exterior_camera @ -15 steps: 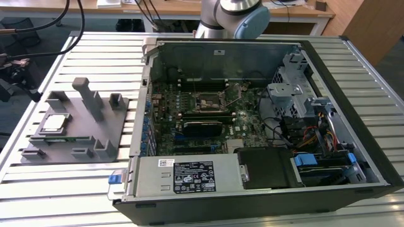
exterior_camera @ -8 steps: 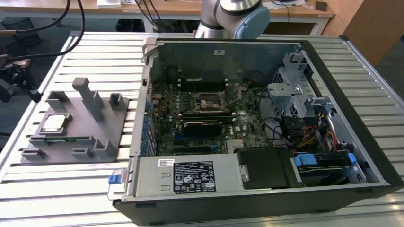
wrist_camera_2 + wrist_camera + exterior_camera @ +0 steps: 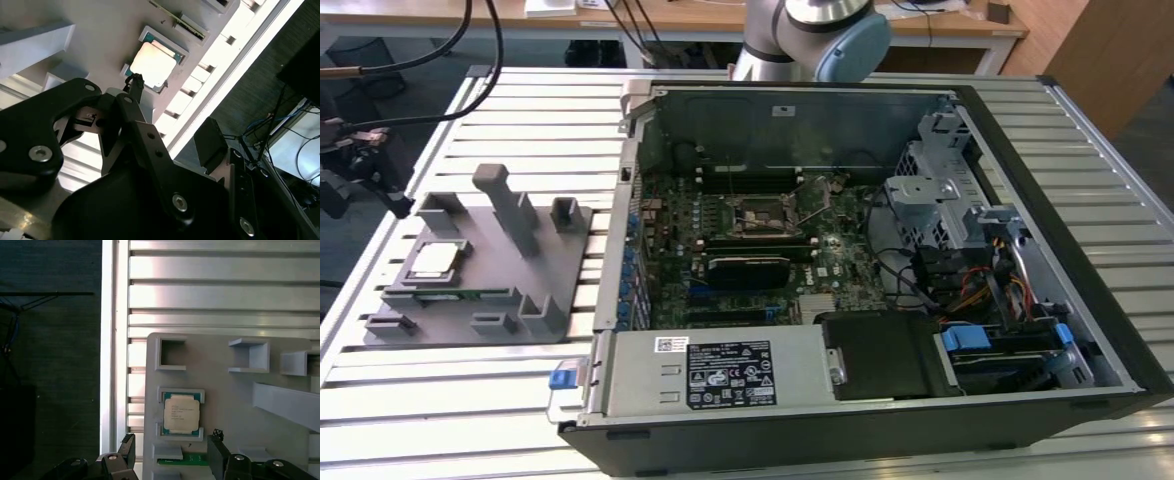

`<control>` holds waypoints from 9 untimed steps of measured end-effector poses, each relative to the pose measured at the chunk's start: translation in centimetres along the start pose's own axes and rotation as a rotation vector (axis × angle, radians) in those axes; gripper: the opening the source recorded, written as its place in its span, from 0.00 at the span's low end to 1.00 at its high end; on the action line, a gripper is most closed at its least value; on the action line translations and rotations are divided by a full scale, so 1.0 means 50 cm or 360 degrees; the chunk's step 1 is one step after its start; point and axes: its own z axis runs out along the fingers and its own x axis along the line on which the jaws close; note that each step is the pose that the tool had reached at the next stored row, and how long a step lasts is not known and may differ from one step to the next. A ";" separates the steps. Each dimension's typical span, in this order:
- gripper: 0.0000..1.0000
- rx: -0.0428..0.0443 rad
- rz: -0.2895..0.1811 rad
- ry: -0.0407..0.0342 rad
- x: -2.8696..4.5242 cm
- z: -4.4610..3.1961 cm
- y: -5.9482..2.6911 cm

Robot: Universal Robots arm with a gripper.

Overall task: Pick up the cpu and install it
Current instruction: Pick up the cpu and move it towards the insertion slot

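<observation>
The cpu [image 3: 432,262] is a small square chip with a silver-grey top, lying flat in its pocket on the grey plastic fixture [image 3: 520,290] at the exterior view's left. In the first wrist view the cpu [image 3: 181,413] lies just beyond my gripper [image 3: 172,445], which is open, its black fingertips [image 3: 127,446] wide apart with nothing between them. In the second wrist view one fingertip [image 3: 135,81] hangs close to the cpu [image 3: 152,62] without touching it. The motherboard's empty socket [image 3: 761,215] sits inside the open computer case [image 3: 1107,250].
A black heatsink block [image 3: 747,270] lies below the socket. A power supply [image 3: 720,372] and drive cage [image 3: 947,200] fill the case's near and right sides. Upright posts [image 3: 507,205] rise from the fixture. The slatted metal table [image 3: 520,110] ends near the fixture, with dark floor [image 3: 50,365] beyond.
</observation>
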 end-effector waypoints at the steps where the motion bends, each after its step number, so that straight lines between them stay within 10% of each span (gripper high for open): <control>1: 0.68 0.0000 0.0000 0.0000 -0.001 0.001 0.000; 9: 0.68 0.0000 0.0000 0.0000 -0.003 0.023 -0.001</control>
